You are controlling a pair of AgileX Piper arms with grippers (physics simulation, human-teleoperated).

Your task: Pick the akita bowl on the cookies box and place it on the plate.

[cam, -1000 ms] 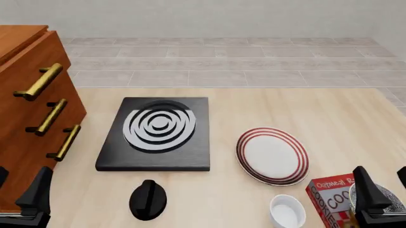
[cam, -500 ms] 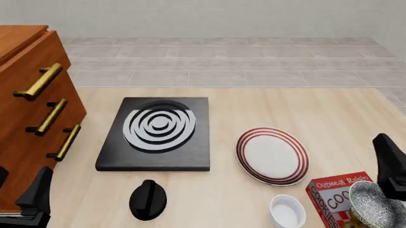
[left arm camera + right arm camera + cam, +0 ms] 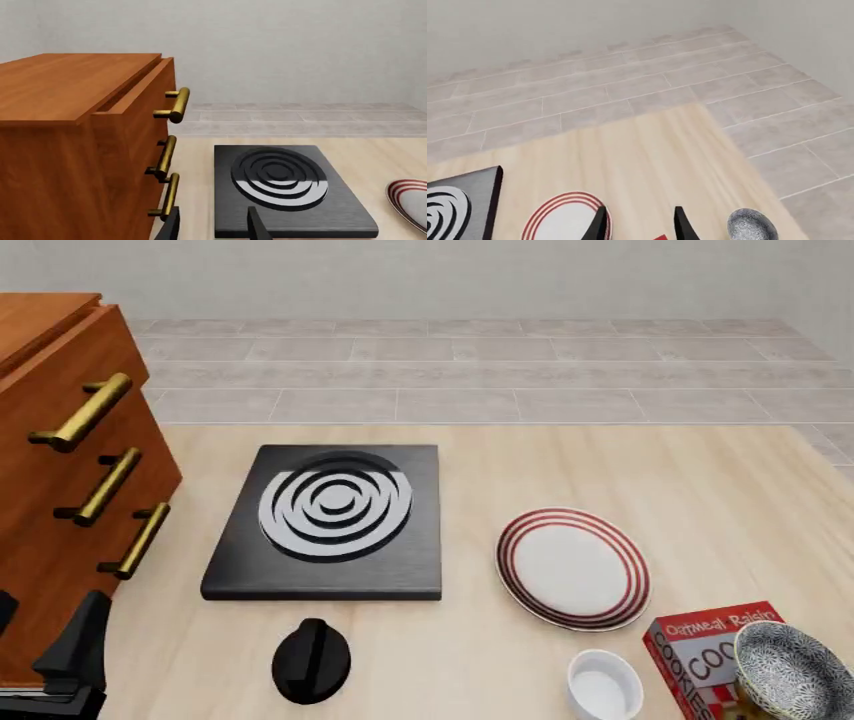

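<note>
The speckled akita bowl (image 3: 794, 670) sits at the right end of the red cookies box (image 3: 697, 650), at the table's front right corner. In the right wrist view the akita bowl (image 3: 752, 226) shows to one side of my right gripper (image 3: 640, 216), not between its fingers. That gripper is open, holds nothing, and is high above the table, out of the front view. The red-ringed plate (image 3: 574, 568) lies just left of and behind the box. My left gripper (image 3: 213, 216) is open and holds nothing at the front left, near the cabinet.
A black stove (image 3: 330, 520) with grey-white rings lies left of the plate. A black knob-like object (image 3: 311, 660) sits in front of it. A plain white bowl (image 3: 603, 685) stands beside the box. A wooden cabinet (image 3: 67, 490) with brass handles lines the left edge.
My right gripper, low beside the akita bowl a second ago, lifted up and to the right and left the front view. The bowl stays on the box. The left arm is still.
</note>
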